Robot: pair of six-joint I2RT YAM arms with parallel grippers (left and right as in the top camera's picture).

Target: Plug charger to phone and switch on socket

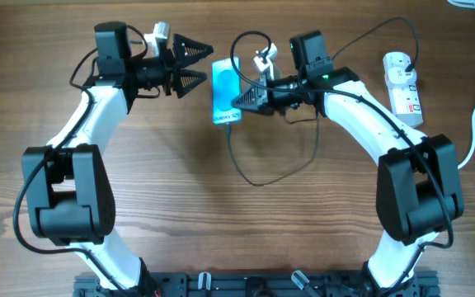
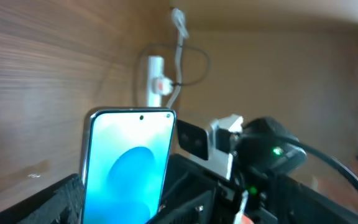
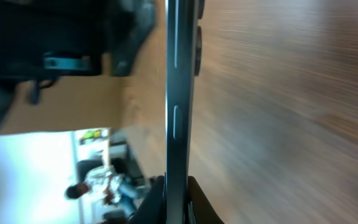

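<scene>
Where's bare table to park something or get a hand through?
Free: the table front-centre, between left arm and right arm, below the charger cable loop; also the strip outboard of the left arm. Crowded: back centre, where left tool, phone and right tool bunch up; the socket and its white cord fill the right edge.
</scene>
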